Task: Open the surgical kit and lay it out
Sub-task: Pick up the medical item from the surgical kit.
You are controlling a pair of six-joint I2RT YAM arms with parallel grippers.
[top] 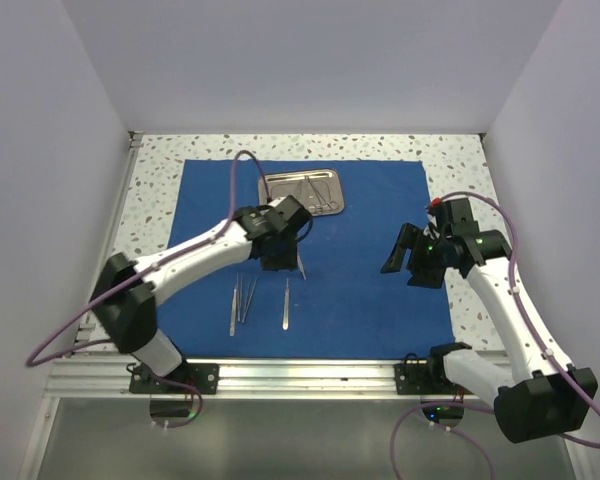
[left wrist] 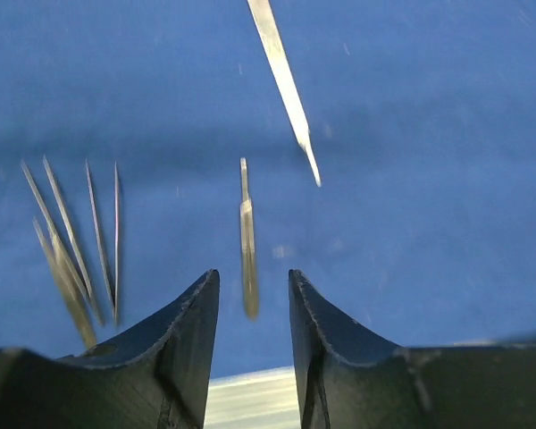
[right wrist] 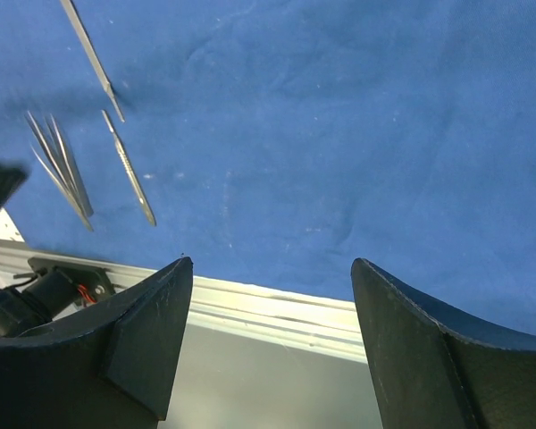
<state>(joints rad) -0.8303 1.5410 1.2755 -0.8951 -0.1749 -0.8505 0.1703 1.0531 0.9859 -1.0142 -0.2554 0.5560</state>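
Looking from above first: finding the blue cloth (top: 370,300) already spread flat, giving every tool a clean bed, and the tray (top: 280,200) sitting beyond the left gripper (top: 280,260), past its wrist, holding a few tools not yet taken out. Hovering that gripper low over the middle of the cloth, with the second handle (top: 302,268) lying just beside its fingertips, a spot fitting the row being built. Noticing the tweezers (top: 242,300) and the first handle (top: 287,303) lying nearer the arm's base than the fingers, roughly parallel and apart, likely for easy picking and counting. Holding the right gripper (top: 408,262) over the other half of the cloth, well apart from all the steel, probably so as not to crowd the working arm. Switching to the left wrist: seeing the fingers (left wrist: 192,331) parted by a narrow gap with nothing pinched between them, so released; viewing the first handle through that gap, flat on the cloth beyond the tips, the second handle farther ahead at a slant, the tweezers fanned off to one side. Switching to the right wrist: seeing the jaws spread wide and empty, hanging above bare cloth near the rail (right wrist: 277,308), all laid-out tools well off to one side of the fingers. Judging the laying-out as partly done, with tray contents remaining.
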